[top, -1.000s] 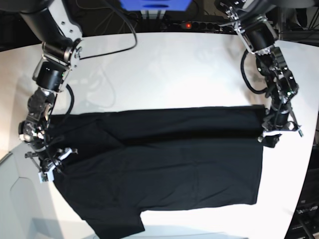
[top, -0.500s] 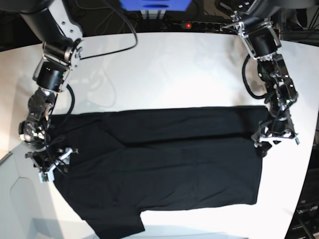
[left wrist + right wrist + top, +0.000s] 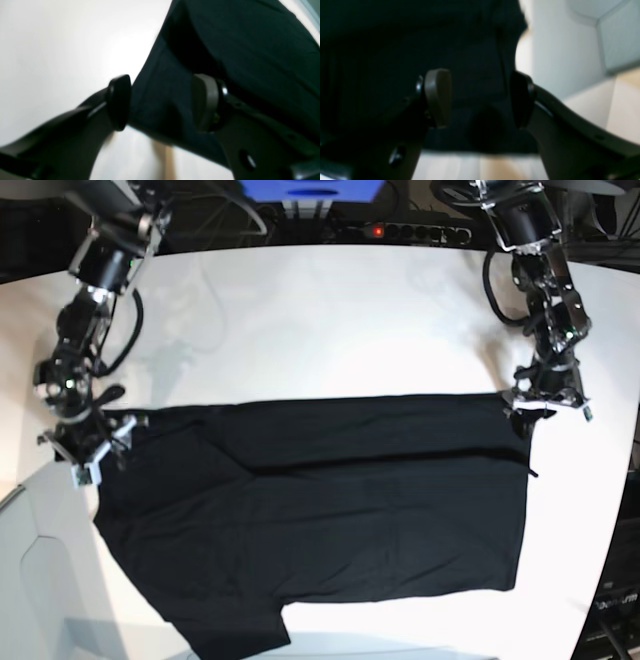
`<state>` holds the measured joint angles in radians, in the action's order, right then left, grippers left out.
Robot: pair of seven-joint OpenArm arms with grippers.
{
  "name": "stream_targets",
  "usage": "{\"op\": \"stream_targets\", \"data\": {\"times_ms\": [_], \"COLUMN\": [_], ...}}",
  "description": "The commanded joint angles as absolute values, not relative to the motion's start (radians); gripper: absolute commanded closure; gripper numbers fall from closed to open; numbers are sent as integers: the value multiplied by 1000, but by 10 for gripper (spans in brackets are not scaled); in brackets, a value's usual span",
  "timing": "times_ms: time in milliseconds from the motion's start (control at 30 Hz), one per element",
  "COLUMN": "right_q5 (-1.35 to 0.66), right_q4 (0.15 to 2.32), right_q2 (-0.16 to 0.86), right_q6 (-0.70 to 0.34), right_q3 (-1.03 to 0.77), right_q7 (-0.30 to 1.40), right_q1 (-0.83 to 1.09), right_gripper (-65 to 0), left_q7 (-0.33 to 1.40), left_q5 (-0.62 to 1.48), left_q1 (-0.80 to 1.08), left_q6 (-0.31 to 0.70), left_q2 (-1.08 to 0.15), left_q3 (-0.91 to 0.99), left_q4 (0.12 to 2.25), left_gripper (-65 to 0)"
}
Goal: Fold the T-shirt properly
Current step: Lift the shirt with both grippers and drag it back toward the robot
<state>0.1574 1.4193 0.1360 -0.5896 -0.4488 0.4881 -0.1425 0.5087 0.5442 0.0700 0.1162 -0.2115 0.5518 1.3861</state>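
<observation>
The black T-shirt (image 3: 330, 520) lies flat on the white table (image 3: 330, 320), plain side up, with a fold line running across its upper part and a sleeve sticking out at the near left. My left gripper (image 3: 545, 412) hangs over the shirt's far right corner; in the left wrist view the left gripper (image 3: 161, 102) stands open, black cloth (image 3: 250, 50) showing beyond the jaws. My right gripper (image 3: 88, 455) is at the shirt's far left corner. In the right wrist view the right gripper (image 3: 480, 98) is open too, above dark cloth (image 3: 382, 50).
A power strip (image 3: 400, 230) with a red light and a blue box (image 3: 310, 188) sit behind the table's far edge, with cables trailing. The table's left edge meets a grey floor (image 3: 30, 580). Bare white tabletop stretches beyond the shirt.
Both grippers went from shut to open, letting go of the shirt's corners. Both have moved toward the far side of the table, and the shirt's top edge has settled flat.
</observation>
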Motion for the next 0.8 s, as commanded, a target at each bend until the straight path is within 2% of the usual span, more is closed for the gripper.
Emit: {"op": "stream_targets", "data": {"times_ms": [0, 167, 300, 567, 633, 767], "right_q5": [140, 70, 59, 21, 21, 21], "right_q4": [1452, 1458, 1411, 1259, 1218, 1150], "right_q2": [154, 188, 196, 278, 285, 286], "right_q6": [-588, -588, -588, -588, -588, -588], "right_q3": [-450, -469, -516, -533, -532, -532], "right_q7": [458, 458, 456, 449, 449, 449], "right_q1": [-153, -104, -111, -148, -170, -173], "right_gripper": [-376, -376, -376, -376, -376, -375], "left_q7": [489, 487, 487, 489, 489, 492], "left_q5": [552, 550, 550, 550, 550, 550], "left_q1": [68, 94, 93, 90, 93, 93], "left_q6": [117, 117, 117, 125, 125, 125], "left_q2": [-225, -223, -223, -222, -222, -220], "left_q3": [555, 553, 544, 542, 542, 542], "left_q4": [1402, 1402, 1368, 1325, 1325, 1322], "left_gripper": [-387, -420, -419, -407, -342, -145]}}
